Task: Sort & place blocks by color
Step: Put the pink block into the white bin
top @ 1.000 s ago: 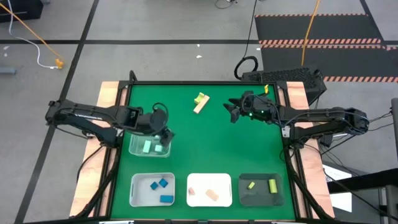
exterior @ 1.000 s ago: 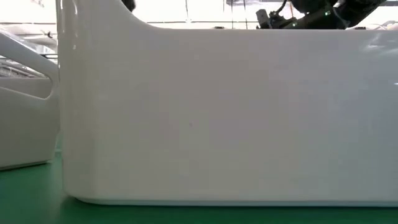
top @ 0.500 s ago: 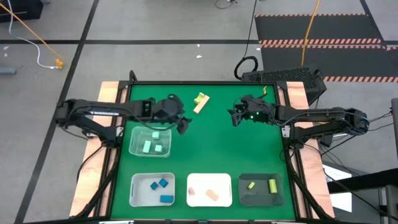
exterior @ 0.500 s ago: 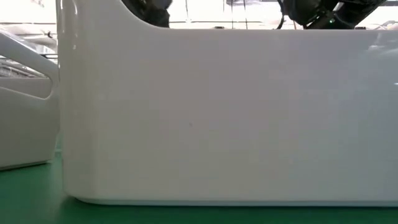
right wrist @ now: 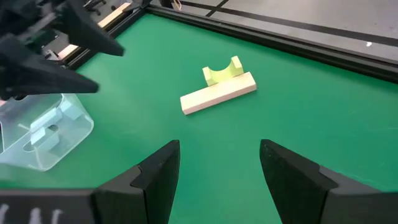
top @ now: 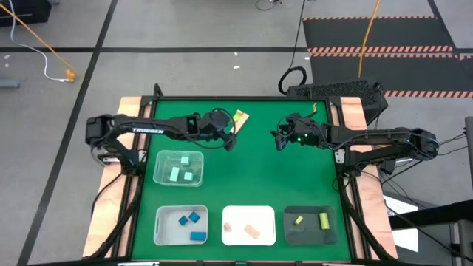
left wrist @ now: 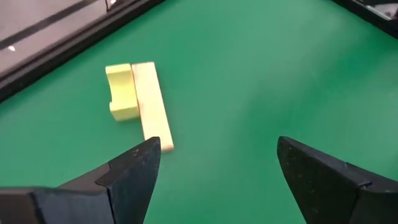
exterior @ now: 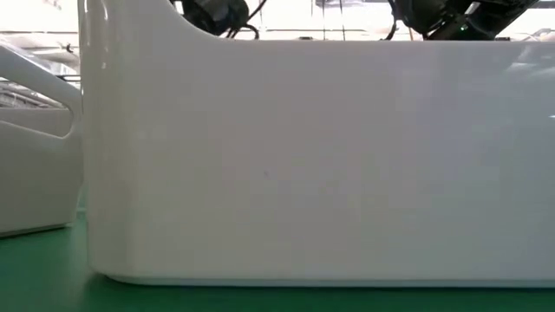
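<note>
I had the left gripper [top: 230,140] hanging over the far middle of the table [top: 259,170], fingers spread and empty, just short of the tan bar [left wrist: 151,104] and the yellow-green arch block [left wrist: 120,92], which lay touching side by side on the green. The right gripper [top: 277,136] hung near them from the other side, only part open with nothing in it. Mint blocks [top: 179,171] sat in the clear tray [top: 159,177]; the other blocks lay sorted in the near trays.
</note>
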`<action>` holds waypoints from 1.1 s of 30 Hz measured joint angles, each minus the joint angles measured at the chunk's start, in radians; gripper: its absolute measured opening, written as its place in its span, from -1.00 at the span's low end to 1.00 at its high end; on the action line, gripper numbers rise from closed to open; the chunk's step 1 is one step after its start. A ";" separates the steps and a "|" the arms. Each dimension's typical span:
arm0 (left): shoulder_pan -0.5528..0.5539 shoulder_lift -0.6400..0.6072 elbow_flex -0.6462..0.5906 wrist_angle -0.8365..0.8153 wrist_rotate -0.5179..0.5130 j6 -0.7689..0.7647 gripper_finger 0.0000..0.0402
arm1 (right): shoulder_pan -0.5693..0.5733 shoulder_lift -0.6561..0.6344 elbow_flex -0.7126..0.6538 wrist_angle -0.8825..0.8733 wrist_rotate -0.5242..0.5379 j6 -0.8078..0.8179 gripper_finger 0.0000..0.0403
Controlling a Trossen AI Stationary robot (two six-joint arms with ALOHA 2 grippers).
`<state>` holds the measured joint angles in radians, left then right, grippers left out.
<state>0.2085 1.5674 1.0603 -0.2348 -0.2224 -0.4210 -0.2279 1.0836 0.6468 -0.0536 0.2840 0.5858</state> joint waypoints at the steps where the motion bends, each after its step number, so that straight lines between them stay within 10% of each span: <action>1: 0.005 0.012 0.000 0.019 -0.004 0.008 0.61 | 0.000 0.000 0.000 0.000 0.000 0.000 0.05; 33: 0.145 0.349 0.000 0.258 0.022 -0.135 0.61 | 0.001 0.000 0.000 0.034 -0.001 -0.003 0.05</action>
<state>0.3538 1.9168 1.0603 0.0228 -0.2006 -0.5559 -0.2272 1.0836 0.6468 -0.0193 0.2832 0.5831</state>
